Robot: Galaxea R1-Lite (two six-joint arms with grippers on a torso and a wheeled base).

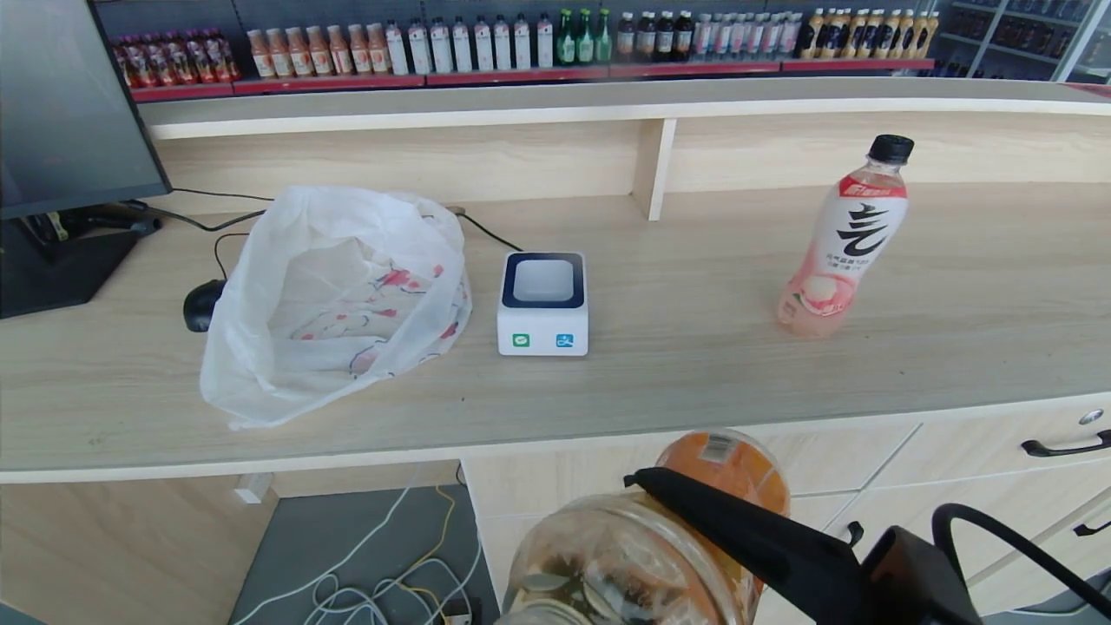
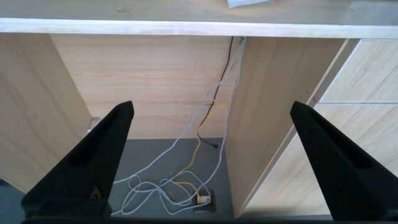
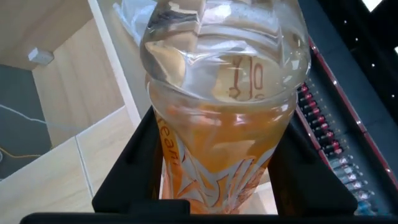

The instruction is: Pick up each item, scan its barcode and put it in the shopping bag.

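The right gripper, jaws clamped on the clear plastic orange-drink bottle, should face its barcode label squarely to the white box scanner.

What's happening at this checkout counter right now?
The right pincer grips an orange drink bottle, held high in front of the counter, short of the scanner. The left pincer hangs open in front of the counter, holding nothing. A pink bottle stands upright right of the scanner; the white shopping bag lies open on its left.
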